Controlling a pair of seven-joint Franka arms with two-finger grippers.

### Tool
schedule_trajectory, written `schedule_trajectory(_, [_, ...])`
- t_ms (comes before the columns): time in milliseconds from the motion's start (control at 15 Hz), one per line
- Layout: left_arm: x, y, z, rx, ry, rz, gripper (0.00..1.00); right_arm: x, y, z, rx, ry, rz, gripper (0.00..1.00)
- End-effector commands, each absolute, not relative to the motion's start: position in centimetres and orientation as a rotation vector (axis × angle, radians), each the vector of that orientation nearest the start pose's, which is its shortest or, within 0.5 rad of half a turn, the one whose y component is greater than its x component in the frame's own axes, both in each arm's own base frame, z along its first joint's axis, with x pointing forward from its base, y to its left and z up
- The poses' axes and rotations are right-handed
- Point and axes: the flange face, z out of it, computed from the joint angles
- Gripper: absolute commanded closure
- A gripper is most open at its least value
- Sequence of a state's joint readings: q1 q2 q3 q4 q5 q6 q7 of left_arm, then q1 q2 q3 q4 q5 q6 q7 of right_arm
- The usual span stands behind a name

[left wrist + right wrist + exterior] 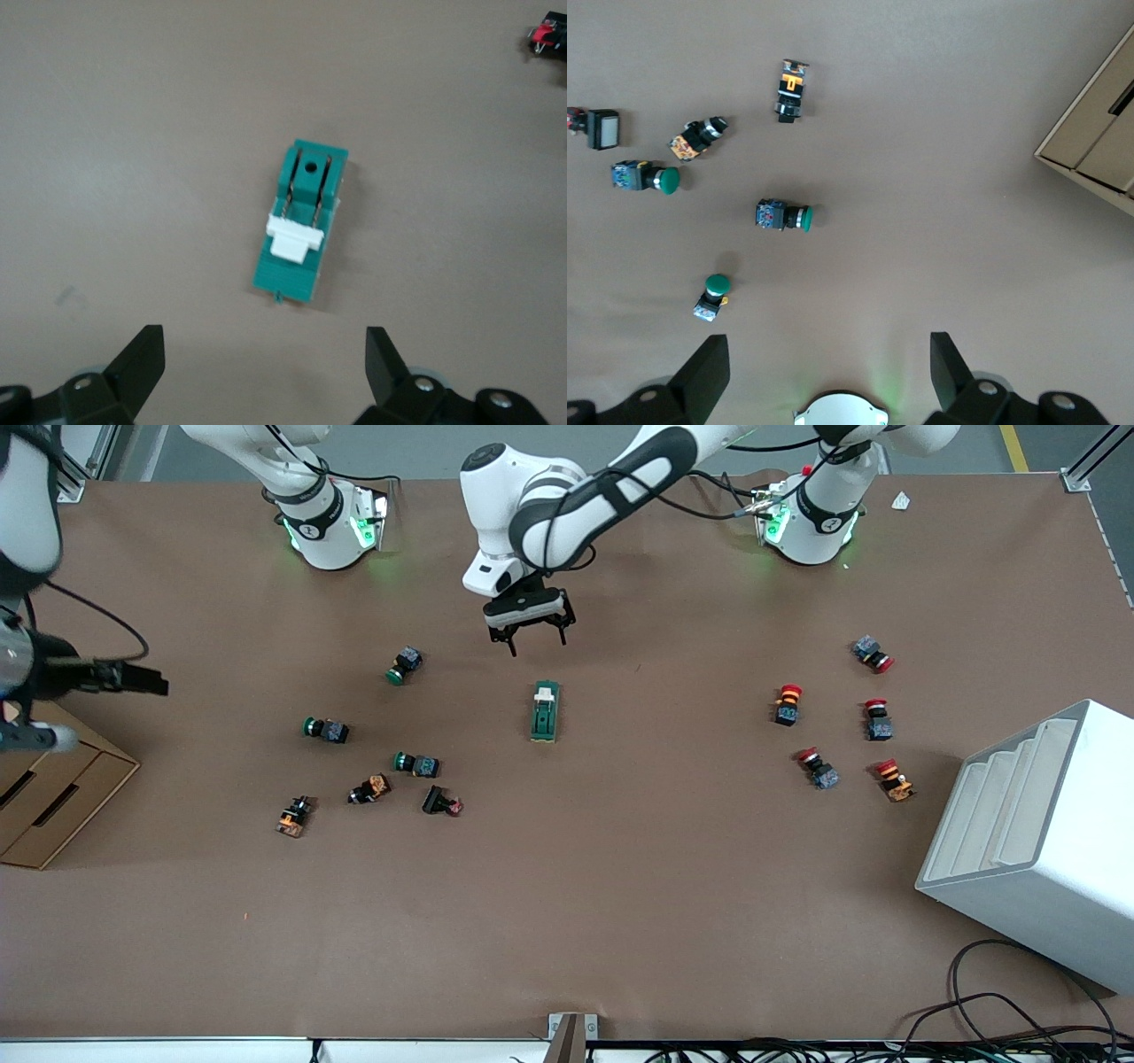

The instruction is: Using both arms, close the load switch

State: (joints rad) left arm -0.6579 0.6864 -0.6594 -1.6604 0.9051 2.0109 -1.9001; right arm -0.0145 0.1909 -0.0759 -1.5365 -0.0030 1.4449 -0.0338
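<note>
The load switch [544, 711] is a dark-green block with a white lever [545, 690] at its end farther from the front camera, lying flat at mid-table. In the left wrist view the switch [306, 181] lies just ahead of the fingers, its white lever [292, 239] across two metal blades. My left gripper [538, 645] hangs open and empty above the table just short of the lever end, also seen in its wrist view [263, 341]. My right gripper [152, 682] is open and empty, high over the right arm's end of the table, far from the switch [828, 350].
Green-capped push buttons [403, 664] [325, 729] [416, 763] and orange-bodied ones [370, 789] lie toward the right arm's end. Red-capped buttons [788, 704] [877, 719] lie toward the left arm's end. A white stepped bin [1036, 841] and a cardboard box [53, 797] stand at the ends.
</note>
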Motion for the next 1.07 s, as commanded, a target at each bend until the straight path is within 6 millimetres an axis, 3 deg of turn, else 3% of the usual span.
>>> schedule_trajectory(0, [24.6, -62.2, 25.5, -2.956, -0.320, -0.674, 0.00, 58.4, -4.3, 53.5, -3.109, 0.096, 0.412, 0.00])
schedule_trajectory(200, [22.3, -61.8, 23.7, -2.934, -0.315, -0.809, 0.00, 58.6, -1.3, 52.6, -3.057, 0.275, 0.413, 0.00])
schedule_trajectory(333, [20.9, -61.6, 22.8, -2.931, -0.346, -0.904, 0.00, 58.8, 2.2, 51.1, -3.017, 0.432, 0.407, 0.00])
schedule_trajectory(533, [20.0, -60.2, 20.8, -2.906, -0.260, -1.004, 0.00, 58.3, 10.4, 48.4, -2.977, 0.692, 0.392, 0.00])
schedule_trajectory(1000, [19.4, -58.8, 17.6, -2.866, -0.037, -1.150, 0.02, 53.9, 29.3, 38.7, -2.796, 1.114, 0.252, 0.00])
